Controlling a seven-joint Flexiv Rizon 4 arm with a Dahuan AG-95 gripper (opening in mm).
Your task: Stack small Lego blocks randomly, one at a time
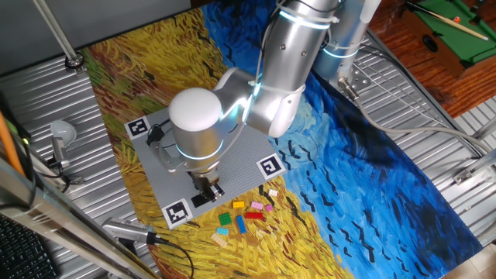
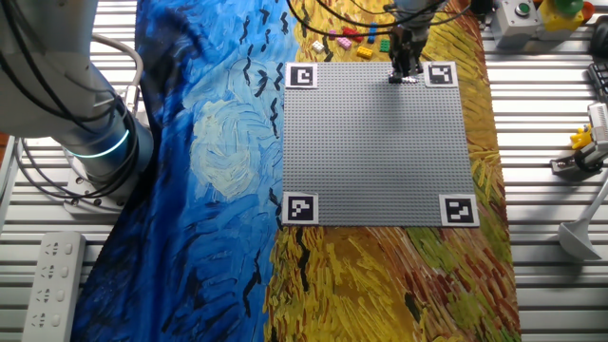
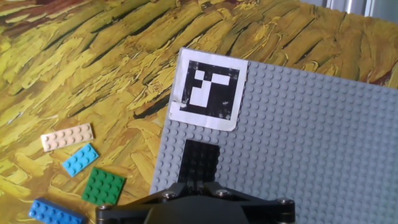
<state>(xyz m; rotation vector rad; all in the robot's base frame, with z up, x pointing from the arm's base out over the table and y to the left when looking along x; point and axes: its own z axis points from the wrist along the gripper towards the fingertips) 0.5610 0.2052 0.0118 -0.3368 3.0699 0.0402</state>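
In the hand view, four small flat plastic bricks lie on the yellow painted cloth (image 3: 74,68) at lower left: a tan oblong plate (image 3: 67,137), a light blue one (image 3: 81,159) just below it, a green square plate (image 3: 104,186) lower still, and a darker blue brick (image 3: 56,212) at the bottom edge. Right of them the big grey studded baseplate (image 3: 311,143) fills the frame, with a black-and-white square marker tag (image 3: 207,93) on its upper left corner. Below the tag, a flat black Lego plate (image 3: 200,160) sits on the studs near the baseplate's left edge, its lower end running under the gripper's dark body at the bottom centre; whether the jaws are spread or pinching it cannot be told.

In one fixed view, the silver arm (image 1: 271,85) bends down over the baseplate, and the gripper (image 1: 206,188) stands at its lower edge between two tags. To its right, a loose cluster of yellow, red, pink, green and blue bricks (image 1: 246,212) lies on the cloth just beside the baseplate.

In the other fixed view, the gripper stands at the baseplate's upper right, near a corner tag.
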